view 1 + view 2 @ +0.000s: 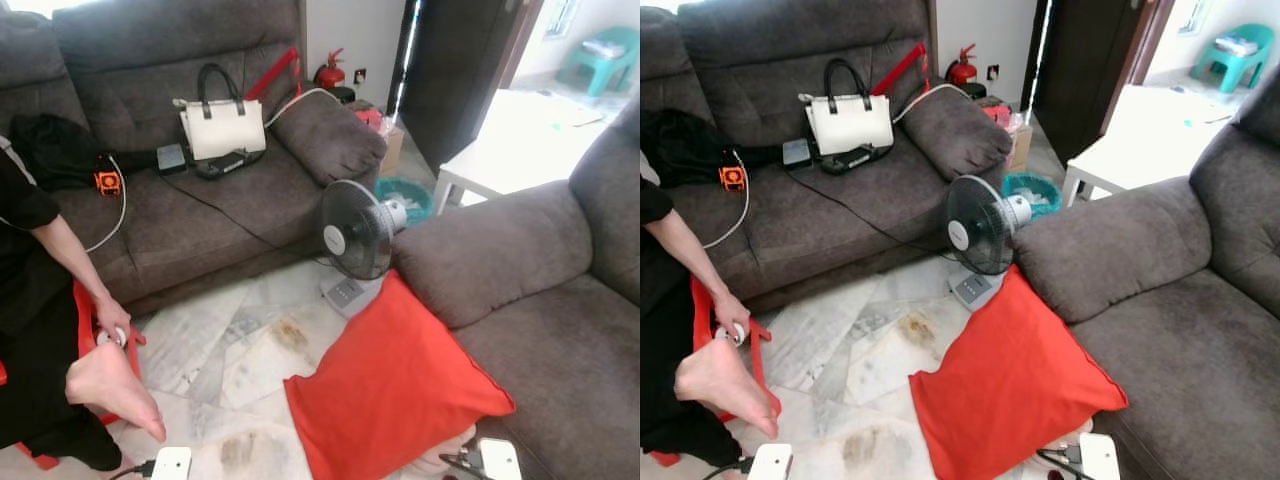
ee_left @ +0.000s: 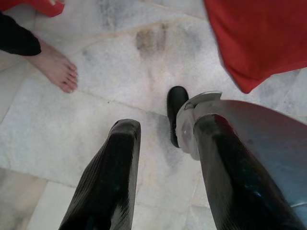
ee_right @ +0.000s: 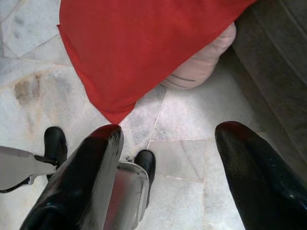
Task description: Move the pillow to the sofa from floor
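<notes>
Approach step imo, nothing grabbed yet. Big red fabric pillow [image 1: 392, 385] on marble floor [image 1: 230, 350], leaning vs grey fabric sofa [image 1: 560, 330]. Right gripper [image 3: 168, 167] spread wide, empty, near pillow corner; left gripper [image 2: 165, 177] also wide, empty. Next: reach down, pinch edge, lift onto seat.

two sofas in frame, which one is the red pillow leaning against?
The near sofa on the robot's right: the red pillow rests on the floor, tilted up against its front by the armrest. The far sofa, holding the white handbag, stands apart across the marble floor.
</notes>
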`<state>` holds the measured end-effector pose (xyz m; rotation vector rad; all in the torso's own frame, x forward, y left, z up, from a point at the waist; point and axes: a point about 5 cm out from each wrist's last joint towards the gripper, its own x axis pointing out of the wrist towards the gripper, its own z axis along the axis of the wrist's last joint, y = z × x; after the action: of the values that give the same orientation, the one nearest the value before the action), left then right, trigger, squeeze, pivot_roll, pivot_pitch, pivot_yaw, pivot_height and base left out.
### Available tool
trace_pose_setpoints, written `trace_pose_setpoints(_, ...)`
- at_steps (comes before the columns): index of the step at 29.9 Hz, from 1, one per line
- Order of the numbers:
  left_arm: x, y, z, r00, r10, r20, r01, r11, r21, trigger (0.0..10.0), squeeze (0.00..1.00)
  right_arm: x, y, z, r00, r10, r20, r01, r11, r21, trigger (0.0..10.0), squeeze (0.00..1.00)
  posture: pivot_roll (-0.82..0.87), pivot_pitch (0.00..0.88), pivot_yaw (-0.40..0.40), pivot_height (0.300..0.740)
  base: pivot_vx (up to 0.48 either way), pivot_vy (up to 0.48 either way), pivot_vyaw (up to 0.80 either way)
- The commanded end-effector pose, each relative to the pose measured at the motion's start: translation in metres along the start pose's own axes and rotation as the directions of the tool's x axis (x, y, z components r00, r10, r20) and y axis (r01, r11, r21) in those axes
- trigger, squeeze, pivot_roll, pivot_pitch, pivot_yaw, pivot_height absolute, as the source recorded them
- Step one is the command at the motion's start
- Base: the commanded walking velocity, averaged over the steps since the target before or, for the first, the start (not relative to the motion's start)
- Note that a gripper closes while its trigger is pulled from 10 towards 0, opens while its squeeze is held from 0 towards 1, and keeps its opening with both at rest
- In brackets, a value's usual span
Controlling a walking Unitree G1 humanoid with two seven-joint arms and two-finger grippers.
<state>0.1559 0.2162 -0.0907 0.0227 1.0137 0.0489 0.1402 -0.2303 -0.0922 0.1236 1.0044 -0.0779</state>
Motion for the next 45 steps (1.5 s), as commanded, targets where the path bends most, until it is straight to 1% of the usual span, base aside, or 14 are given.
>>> trace_pose_setpoints(1, -0.0006, -0.0004, -0.0046, 1.0, 0.0, -0.02, 0.001, 1.0, 0.005, 10.0, 0.0, -0.0003, -0.0019, 0.0009, 1.0, -0.005, 0.003, 0.005, 1.0, 0.009, 10.0, 0.0, 0.08, 0.016, -0.03, 0.74, 0.0, 0.0, 0.0)
trace_pose_setpoints(3, -0.0006, -0.0003, -0.0045, 1.0, -0.001, -0.021, 0.001, 1.0, 0.008, 10.0, 0.0, -0.0003, -0.0018, 0.0008, 1.0, -0.005, 0.003, 0.005, 1.0, 0.011, 10.0, 0.0, 0.08, 0.016, -0.03, 0.74, 0.0, -0.274, 0.0)
trace_pose_setpoints(22, -0.0005, -0.0001, -0.0042, 1.0, -0.003, -0.021, 0.003, 1.0, 0.011, 10.0, 0.0, -0.0001, -0.0013, 0.0009, 1.0, -0.006, 0.002, 0.006, 1.0, 0.015, 10.0, 0.0, 0.08, 0.015, -0.027, 0.74, 0.0, 0.281, 0.0)
trace_pose_setpoints(30, -0.0005, -0.0001, -0.0039, 1.0, -0.004, -0.021, 0.004, 1.0, 0.013, 10.0, 0.0, 0.0, -0.0012, 0.001, 1.0, -0.006, 0.002, 0.006, 1.0, 0.015, 10.0, 0.0, 0.08, 0.015, -0.027, 0.74, 0.0, 0.368, 0.0)
trace_pose_setpoints(33, -0.0005, -0.0001, -0.0032, 1.0, -0.006, -0.015, 0.007, 1.0, 0.025, 10.0, 0.0, -0.0001, -0.0013, 0.0008, 1.0, -0.006, 0.001, 0.006, 1.0, 0.014, 10.0, 0.0, 0.08, 0.014, -0.027, 0.74, 0.0, 0.0, 0.0)
trace_pose_setpoints(34, -0.0004, -0.0001, -0.0033, 1.0, -0.007, -0.019, 0.008, 0.999, 0.04, 10.0, 0.0, -0.0001, -0.0016, 0.0007, 1.0, -0.007, 0.001, 0.007, 1.0, 0.012, 10.0, 0.0, 0.08, 0.013, -0.028, 0.74, 0.0, 0.0, 0.0)
trace_pose_setpoints(40, -0.0004, 0.0002, -0.0027, 1.0, -0.002, -0.015, 0.003, 0.998, 0.055, 10.0, 0.0, -0.0002, -0.0017, 0.0007, 1.0, -0.006, 0.0, 0.006, 1.0, 0.011, 10.0, 0.0, 0.08, 0.014, -0.029, 0.74, 0.0, 0.0, 0.0)
trace_pose_setpoints(45, -0.0004, 0.0005, -0.0025, 1.0, 0.003, -0.016, -0.001, 0.998, 0.066, 10.0, 0.0, -0.0002, -0.0017, 0.0008, 1.0, -0.005, 0.0, 0.005, 1.0, 0.008, 10.0, 0.0, 0.08, 0.015, -0.03, 0.74, 0.0, -0.402, 0.0)
